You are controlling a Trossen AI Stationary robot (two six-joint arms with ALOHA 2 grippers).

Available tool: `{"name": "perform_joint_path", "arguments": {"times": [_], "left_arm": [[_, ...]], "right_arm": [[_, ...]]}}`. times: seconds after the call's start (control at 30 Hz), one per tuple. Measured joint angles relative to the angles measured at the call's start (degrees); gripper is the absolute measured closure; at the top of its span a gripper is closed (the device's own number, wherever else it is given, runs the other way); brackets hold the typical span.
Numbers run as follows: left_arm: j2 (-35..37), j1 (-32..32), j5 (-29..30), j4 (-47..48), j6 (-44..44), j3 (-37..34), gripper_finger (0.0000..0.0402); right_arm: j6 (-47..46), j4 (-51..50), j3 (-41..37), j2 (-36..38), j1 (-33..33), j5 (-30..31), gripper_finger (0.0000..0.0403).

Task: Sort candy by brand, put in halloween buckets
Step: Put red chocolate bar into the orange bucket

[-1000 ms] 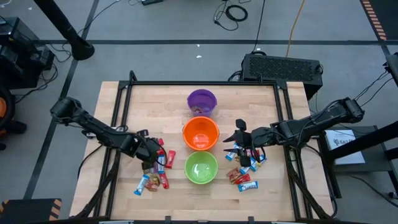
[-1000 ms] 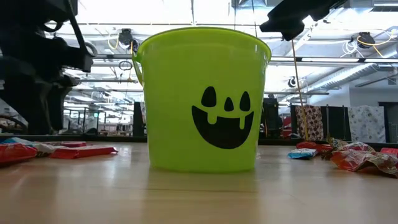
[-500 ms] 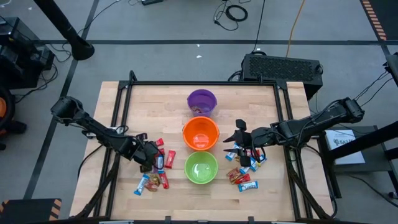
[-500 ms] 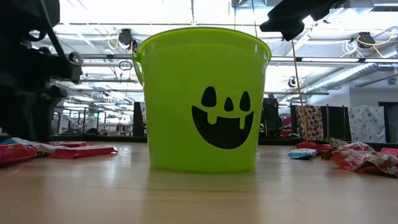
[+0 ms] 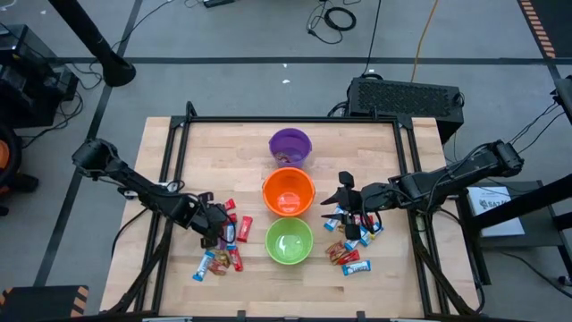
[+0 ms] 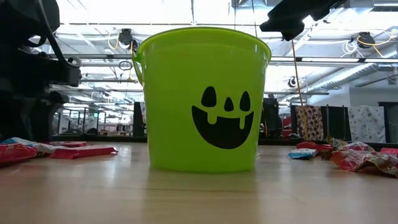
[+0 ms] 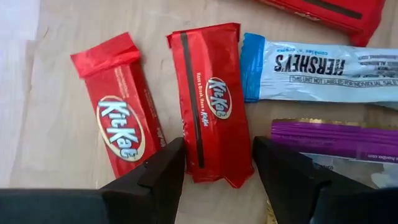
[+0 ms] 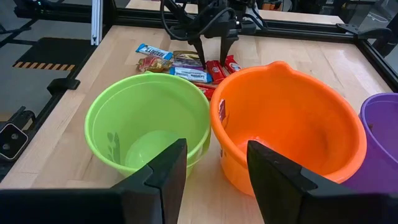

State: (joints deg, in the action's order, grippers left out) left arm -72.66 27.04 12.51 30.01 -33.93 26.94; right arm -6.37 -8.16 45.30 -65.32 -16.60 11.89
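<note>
Wood surface (image 5: 206,152) looks matte, buckets (image 8: 147,126) are smooth shiny plastic, candy (image 7: 210,106) wrappers glossy and crinkly.

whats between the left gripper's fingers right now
A red KitKat bar lies on the table between the open left gripper fingers, untouched; the left wrist view shows it.

Wooden table (image 5: 179,148), black frame. On it: purple bucket (image 5: 290,146), orange bucket (image 5: 288,192), green bucket (image 5: 289,241) in a row. Candy w/ green as ref: left pile (image 5: 223,243) & right pile (image 5: 353,240) flank it.
</note>
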Motion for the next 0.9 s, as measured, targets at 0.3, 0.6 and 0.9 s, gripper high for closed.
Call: {"name": "perform_joint_path", "arguments": {"times": [0.3, 0.6, 0.9], "left_arm": [[-0.02, -4.34, -3.44, -0.18, 3.36, 0.0, 0.0217], [-0.09, -4.89, -3.92, -1.92, 4.43, -0.11, 0.0268], [2.16, -5.04, -0.24, -1.63, 4.3, 0.49, 0.0269]], "right_arm": [[0.0, 0.11, 0.0, 0.0, 0.0, 0.01, 0.0243], [0.0, 0.11, 0.0, 0.0, 0.0, 0.02, 0.0243], [0.0, 0.09, 0.0, 0.0, 0.0, 0.02, 0.0243]]}}
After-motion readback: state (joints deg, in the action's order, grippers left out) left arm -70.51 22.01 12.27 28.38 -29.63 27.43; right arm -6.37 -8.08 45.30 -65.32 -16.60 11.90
